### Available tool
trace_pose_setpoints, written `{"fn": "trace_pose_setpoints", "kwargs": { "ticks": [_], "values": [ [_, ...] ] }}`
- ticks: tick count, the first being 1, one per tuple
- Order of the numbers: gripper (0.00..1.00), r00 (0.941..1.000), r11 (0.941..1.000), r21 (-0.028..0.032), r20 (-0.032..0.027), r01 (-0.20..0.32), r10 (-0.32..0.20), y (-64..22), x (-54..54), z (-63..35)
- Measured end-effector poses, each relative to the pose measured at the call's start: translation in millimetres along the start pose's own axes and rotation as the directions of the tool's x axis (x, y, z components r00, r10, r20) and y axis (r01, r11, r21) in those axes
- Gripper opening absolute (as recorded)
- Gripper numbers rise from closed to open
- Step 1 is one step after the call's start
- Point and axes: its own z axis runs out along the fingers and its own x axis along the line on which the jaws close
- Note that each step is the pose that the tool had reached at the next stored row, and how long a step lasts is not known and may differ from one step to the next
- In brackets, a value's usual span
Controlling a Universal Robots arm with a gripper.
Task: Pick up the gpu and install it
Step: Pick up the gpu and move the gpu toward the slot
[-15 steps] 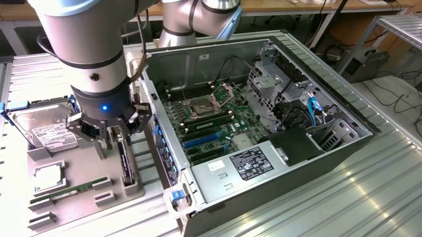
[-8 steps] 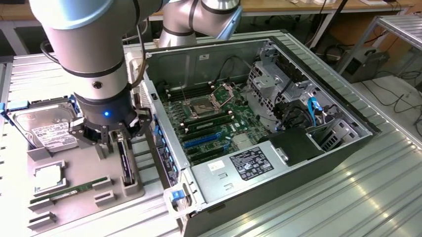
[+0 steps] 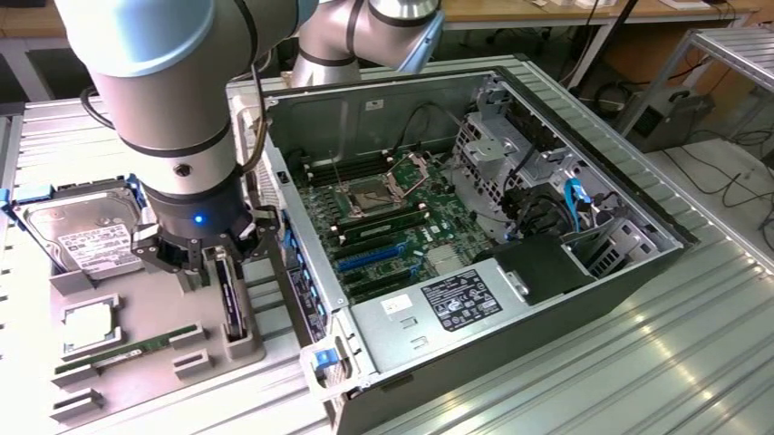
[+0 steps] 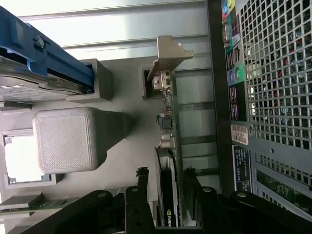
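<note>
The slim black gpu card (image 3: 230, 304) (image 4: 168, 161) stands on edge in a matte grey printed plastic holder (image 3: 145, 308) (image 4: 122, 87). It is at 8 o'clock from the open black metal computer case (image 3: 362, 127). In the exterior view its long axis runs roughly 12 to 6 o'clock. The bent silver bracket (image 4: 170, 53) sits at a holder slot. The black pincer (image 3: 208, 265) (image 4: 165, 178) is parted, straddling the card, with a slim gap beside one finger.

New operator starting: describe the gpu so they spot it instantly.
Beside the open computer case sits a grey tray. The gpu stands on edge nearest the case, under the gripper: black, unlike the silver hard drive and green memory stick.
</note>
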Motion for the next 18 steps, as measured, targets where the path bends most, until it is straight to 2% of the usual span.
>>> {"fn": "trace_pose_setpoints", "kwargs": {
  "ticks": [15, 17, 18],
  "values": [
    [0.42, 1.0000, 1.0000, 0.0001, -0.0007, 0.000, 0.000, 1.7, 0.3, 3.2],
    [0.41, 1.0000, 1.0000, 0.0000, -0.0009, 0.000, 0.000, 1.7, 0.3, 3.4],
    [0.34, 1.0000, 1.0000, -0.0001, -0.0009, 0.000, 0.000, 1.8, 0.3, 3.5]
  ]
}}
